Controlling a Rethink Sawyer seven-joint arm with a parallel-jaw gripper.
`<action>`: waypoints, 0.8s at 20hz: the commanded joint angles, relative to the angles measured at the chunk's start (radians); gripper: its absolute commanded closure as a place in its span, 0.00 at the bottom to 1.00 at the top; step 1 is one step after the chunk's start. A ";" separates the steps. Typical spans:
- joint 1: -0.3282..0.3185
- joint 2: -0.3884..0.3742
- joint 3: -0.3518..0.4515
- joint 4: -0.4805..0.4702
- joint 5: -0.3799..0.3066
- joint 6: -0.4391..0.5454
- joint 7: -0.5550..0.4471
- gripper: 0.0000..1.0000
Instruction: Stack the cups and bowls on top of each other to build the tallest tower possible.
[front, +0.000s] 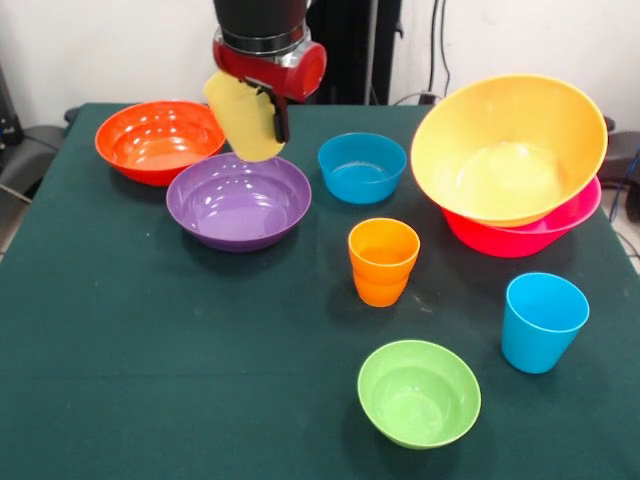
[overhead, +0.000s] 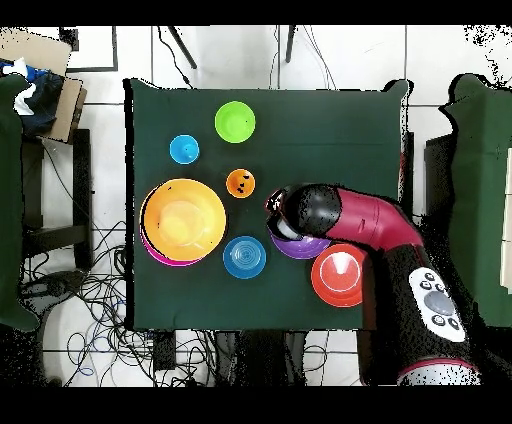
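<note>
My gripper (front: 264, 112) is shut on a yellow cup (front: 243, 118) and holds it tilted well above the near part of the purple bowl (front: 238, 202). One black finger (front: 281, 118) lies against the cup's side. The red-orange bowl (front: 158, 140) sits to the left of it and the small blue bowl (front: 362, 167) to the right. The large orange bowl (front: 510, 150) rests tilted in the hot pink bowl (front: 565, 222). The orange cup (front: 383, 260), the sky blue cup (front: 542, 322) and the lime green bowl (front: 418, 392) stand apart. No ribbed yellow-green cup shows.
In the overhead view my arm (overhead: 355, 215) reaches over the purple bowl (overhead: 305, 248) and hides the gripper. The red-orange bowl (overhead: 338, 275) lies beside the arm. The green cloth (front: 150, 350) covers the table. Cables lie on the floor round it.
</note>
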 joint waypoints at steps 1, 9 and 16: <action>0.033 0.007 0.084 0.076 0.056 0.054 0.021 1.00; 0.094 -0.002 0.071 0.102 0.106 0.016 0.083 1.00; 0.124 -0.002 0.077 0.125 0.173 -0.007 0.098 1.00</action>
